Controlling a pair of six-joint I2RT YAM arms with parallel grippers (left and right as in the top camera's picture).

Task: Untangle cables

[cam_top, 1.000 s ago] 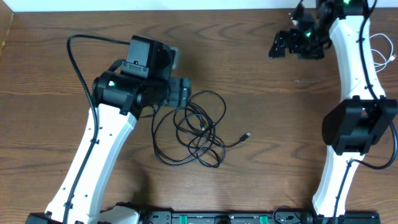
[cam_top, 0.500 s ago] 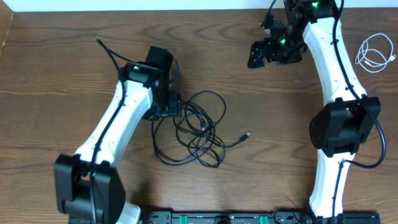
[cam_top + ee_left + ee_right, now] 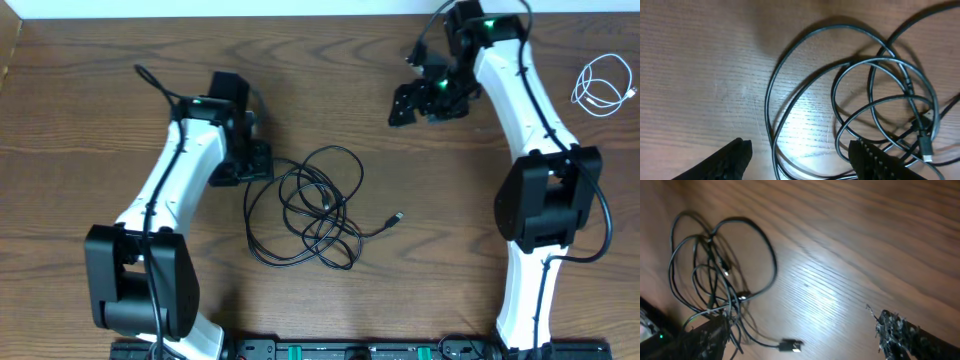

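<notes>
The black cable (image 3: 310, 210) lies in tangled loops at the middle of the table, its plug end (image 3: 397, 217) pointing right. It also shows in the left wrist view (image 3: 875, 100) and in the right wrist view (image 3: 715, 280). The white cable (image 3: 600, 85) lies coiled at the far right edge, apart from the black one. My left gripper (image 3: 250, 165) is open, low over the left edge of the black loops, with strands on the table below its fingers (image 3: 800, 157). My right gripper (image 3: 415, 98) is open and empty, above the table at upper right of the tangle (image 3: 800, 335).
The brown wooden table (image 3: 100, 60) has a white wall edge along the back. A rail with green parts (image 3: 330, 350) runs along the front edge. Thick black arm wires hang by each arm.
The left arm swung left and drew its gripper back to the left edge of the black loops. The right gripper moved left and down toward the tangle. The cables have not moved.
</notes>
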